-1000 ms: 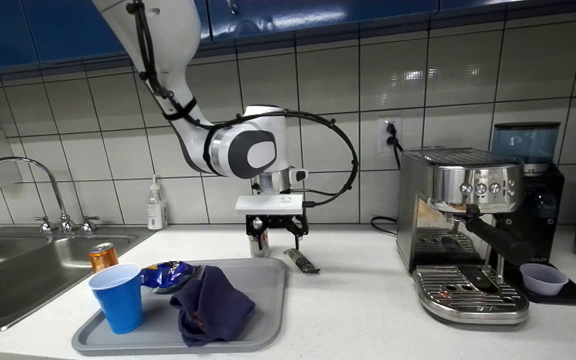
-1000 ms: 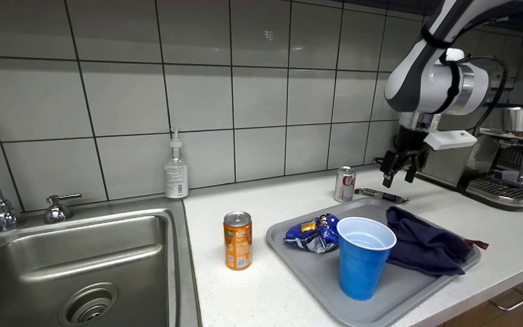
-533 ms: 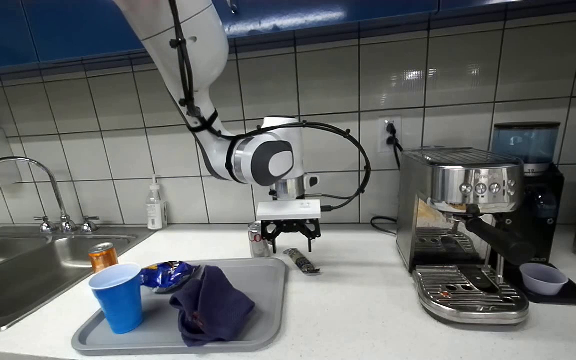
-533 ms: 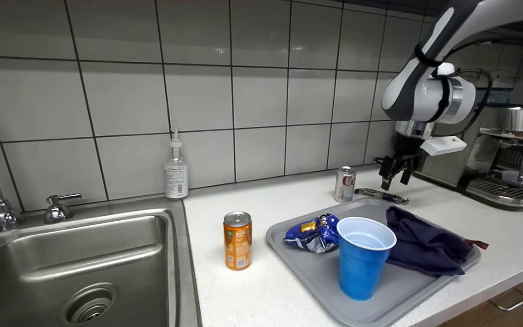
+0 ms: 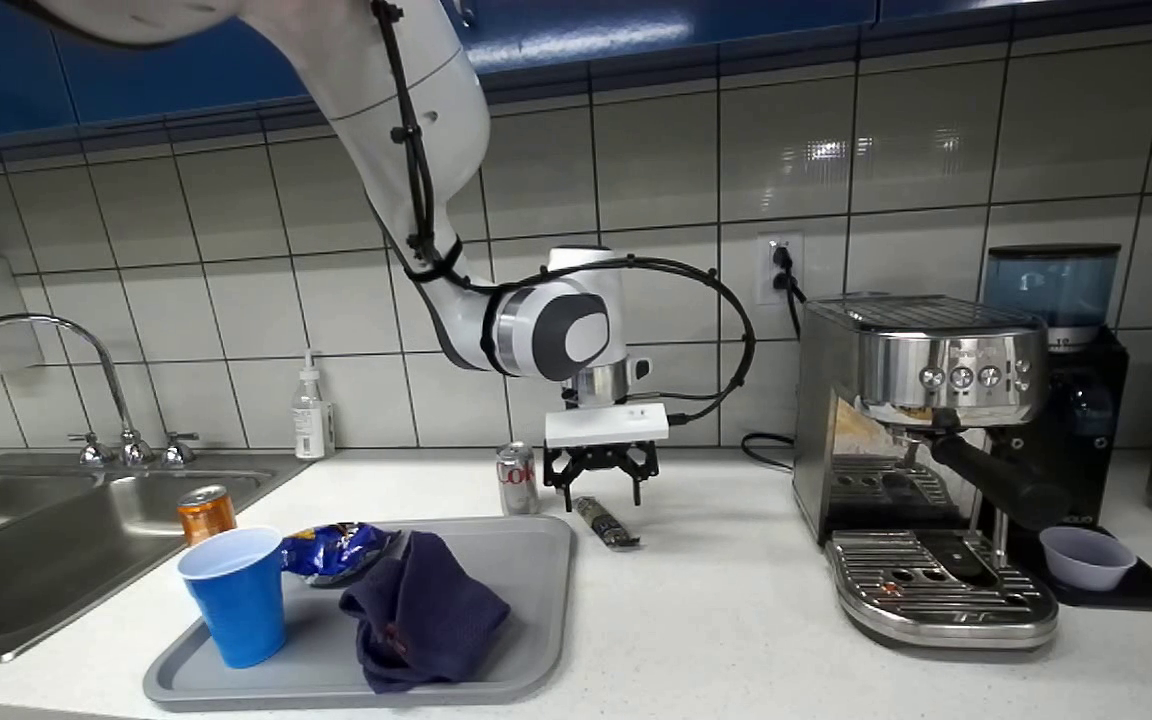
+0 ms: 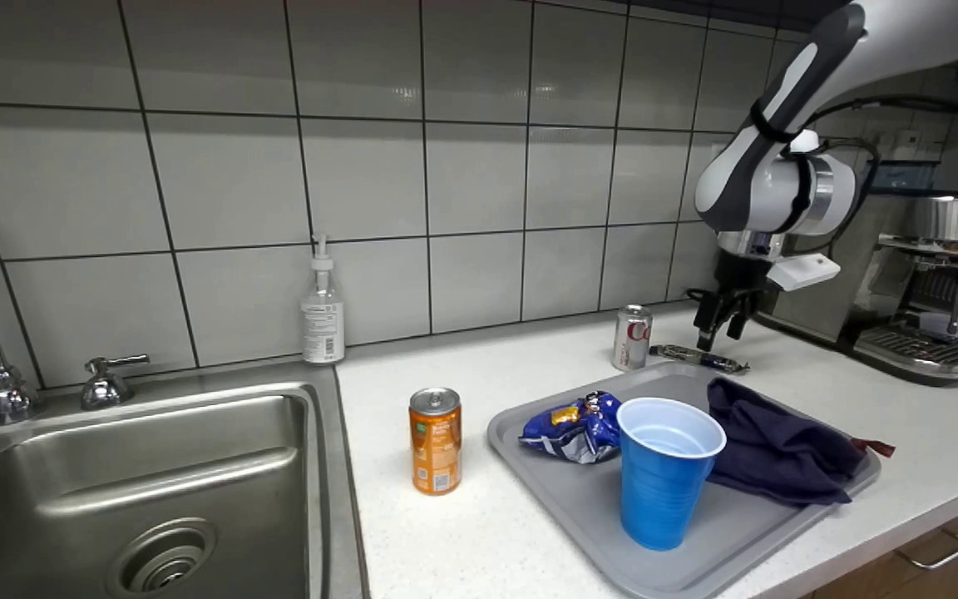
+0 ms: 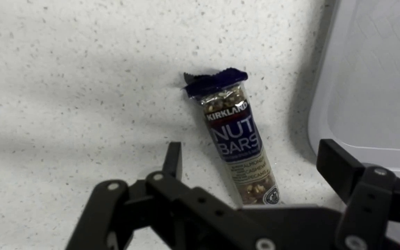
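Navy, beige and partly clear, the nut bar lies face-up.

Muted light, glare on tiles, soft shadows

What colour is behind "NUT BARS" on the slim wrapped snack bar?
Dark purplish-blue printed panel; shows best in the wrist view.
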